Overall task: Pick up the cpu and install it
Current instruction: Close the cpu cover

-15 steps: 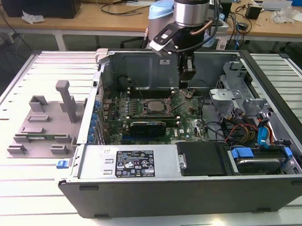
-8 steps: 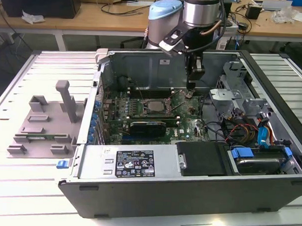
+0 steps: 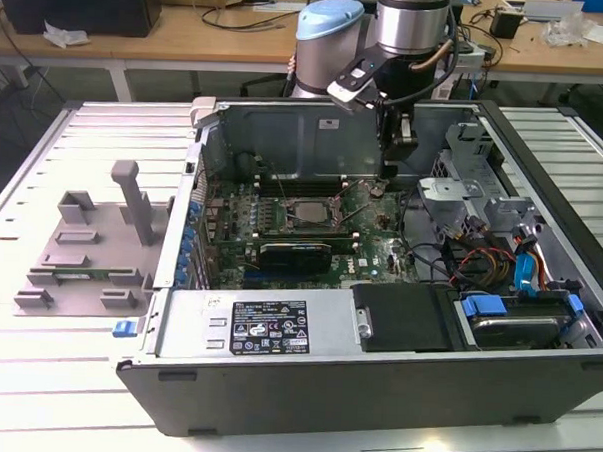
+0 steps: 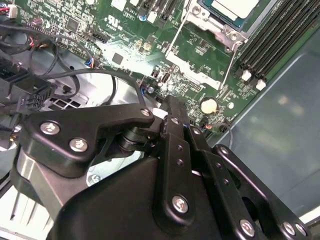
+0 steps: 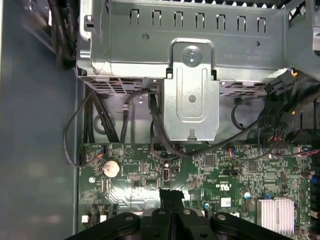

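The cpu (image 3: 307,212) is not in the gripper (image 3: 393,158). It lies flat, pale silver top up, inside the metal frame of its socket on the motherboard (image 3: 376,244). It is off to the gripper's side toward the exterior view's left, near the fingertips but clearly apart from them. The gripper hangs from the arm down into the open computer case (image 3: 324,387). Its black fingers (image 5: 165,197) are drawn together with only a thin seam between them, and nothing is clamped there. The tips point at the green board, though whether they touch it cannot be told. Just beside them on the board sits a round coin cell (image 5: 111,168), and in the second wrist view the cpu (image 4: 235,7) shows farther along the board past that cell, with the long black memory slots (image 4: 272,40) beside its socket. A small silver finned heat sink (image 5: 274,212) is also near the fingertips. On the gripper's other side, toward the exterior view's right, stands a bare metal drive cage (image 5: 192,100), with black cables (image 5: 100,125) running from under it to the board. Farther from the gripper than the cpu lies a black rectangular block (image 3: 295,252), and past that the labelled power supply (image 3: 267,330) along the case wall. Well away from the gripper, outside the case on the white slatted table (image 3: 33,414), rests a grey plastic fixture (image 3: 85,247) with upright posts.
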Available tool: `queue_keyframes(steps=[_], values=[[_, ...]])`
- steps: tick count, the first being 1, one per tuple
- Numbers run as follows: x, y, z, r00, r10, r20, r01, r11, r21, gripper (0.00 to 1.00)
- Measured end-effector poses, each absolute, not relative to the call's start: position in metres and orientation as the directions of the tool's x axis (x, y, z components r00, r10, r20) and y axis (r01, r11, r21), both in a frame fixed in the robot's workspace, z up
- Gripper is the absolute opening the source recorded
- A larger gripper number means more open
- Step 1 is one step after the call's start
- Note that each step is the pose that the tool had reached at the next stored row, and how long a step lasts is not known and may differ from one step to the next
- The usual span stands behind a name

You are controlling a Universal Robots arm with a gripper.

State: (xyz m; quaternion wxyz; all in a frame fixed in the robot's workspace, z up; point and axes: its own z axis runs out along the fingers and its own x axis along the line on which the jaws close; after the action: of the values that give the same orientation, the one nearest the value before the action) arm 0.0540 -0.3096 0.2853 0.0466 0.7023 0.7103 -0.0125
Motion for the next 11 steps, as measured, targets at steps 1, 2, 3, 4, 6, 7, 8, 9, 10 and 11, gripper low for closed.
queue_keyframes(steps=[1, 2, 3, 4, 6, 7, 8, 9, 10, 11], values=[[0.054, -0.31, 0.284, -0.009, 0.996, -0.084, 0.999, 0.013, 0.048, 0.11], [0.054, -0.31, 0.283, -0.009, 0.996, -0.083, 0.999, 0.013, 0.048, 0.11], [0.054, -0.31, 0.281, -0.009, 0.997, -0.082, 0.999, 0.013, 0.047, 0.11], [0.054, -0.31, 0.279, -0.009, 0.997, -0.082, 0.999, 0.013, 0.047, 0.11], [0.054, -0.31, 0.275, -0.01, 0.997, -0.081, 0.999, 0.013, 0.045, 0.11], [0.054, -0.31, 0.274, -0.01, 0.997, -0.081, 0.999, 0.013, 0.044, 0.11], [0.054, -0.31, 0.272, -0.01, 0.997, -0.08, 0.999, 0.013, 0.042, 0.11], [0.055, -0.31, 0.271, -0.01, 0.997, -0.08, 0.999, 0.013, 0.04, 0.11], [0.055, -0.31, 0.27, -0.01, 0.997, -0.079, 0.999, 0.013, 0.038, 0.11], [0.056, -0.31, 0.267, -0.01, 0.997, -0.076, 0.999, 0.013, 0.034, 0.11]])
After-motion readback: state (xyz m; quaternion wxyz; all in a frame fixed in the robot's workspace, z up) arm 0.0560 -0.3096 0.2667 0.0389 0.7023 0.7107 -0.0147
